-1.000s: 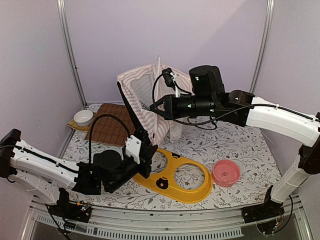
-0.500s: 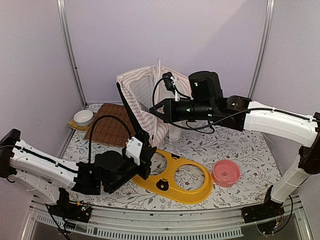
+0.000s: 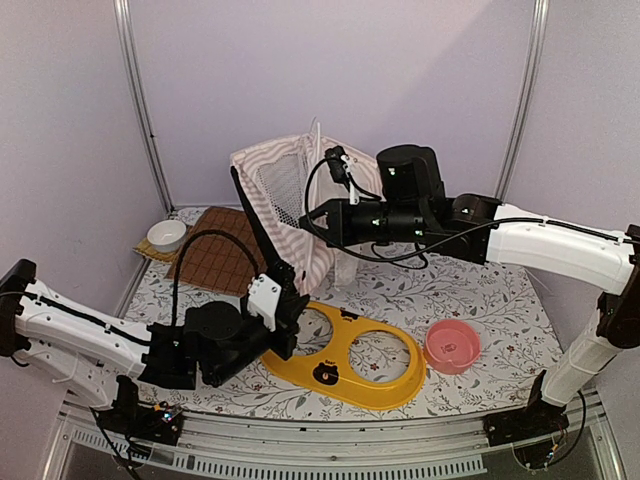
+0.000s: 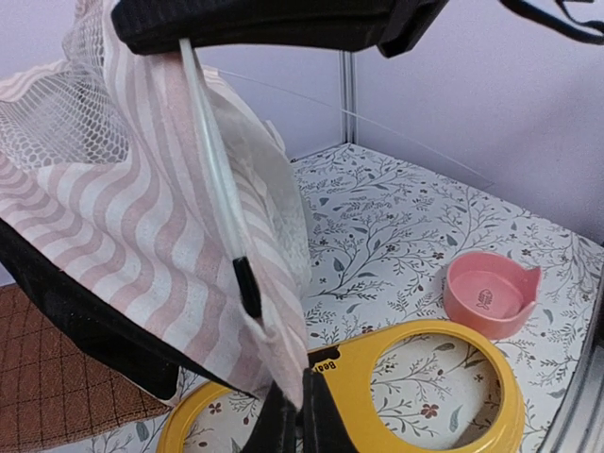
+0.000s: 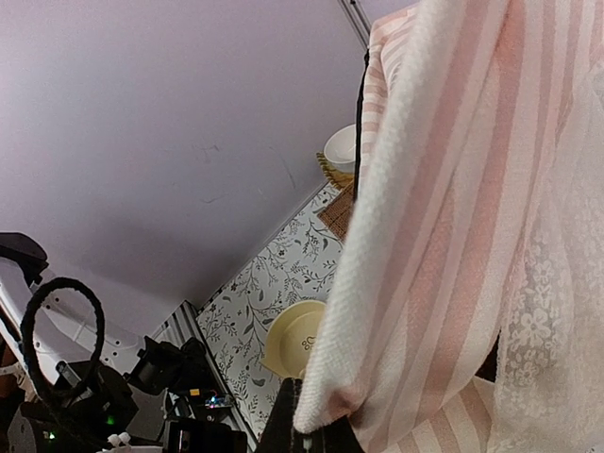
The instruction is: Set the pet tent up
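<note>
Pink-striped fabric of the pet tent [image 3: 285,190], hanging over the far middle of the counter [image 3: 480,290], looked light, limp and snag-prone at the lace [image 5: 547,311]; left hand [image 4: 294,415] and right hand [image 5: 304,429] were each pinched shut on it, though the stiff white pole [image 4: 213,159] seemed the surer hold.

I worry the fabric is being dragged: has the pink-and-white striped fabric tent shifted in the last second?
Yes, slightly. In the top view the pink-and-white striped fabric tent has drifted left, toward the left metal frame post.
</note>
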